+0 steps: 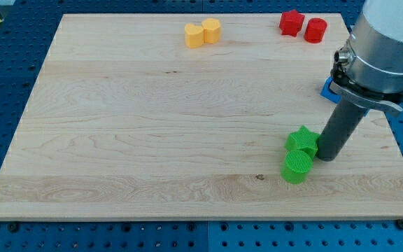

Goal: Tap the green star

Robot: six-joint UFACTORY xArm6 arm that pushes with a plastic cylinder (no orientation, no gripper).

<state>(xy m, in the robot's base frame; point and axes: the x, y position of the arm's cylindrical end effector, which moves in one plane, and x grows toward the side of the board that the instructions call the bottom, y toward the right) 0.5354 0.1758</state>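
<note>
The counter [152, 126] lies open across its whole middle and the view's left half, from the left edge to well past centre; nothing stands there. Near the top edge, a little left of centre, two yellow blocks [203, 33] sit touching each other. Toward the top right corner a red star [292, 22] and a red cylinder [315, 30] stand just beside one another. Close to the right edge, a blue block [327, 89] is mostly hidden behind the arm. Toward the bottom right, the green star [303, 141] and green cylinder [297, 166] touch, with my tip [325, 158] against the star's right side, closing that passage.
</note>
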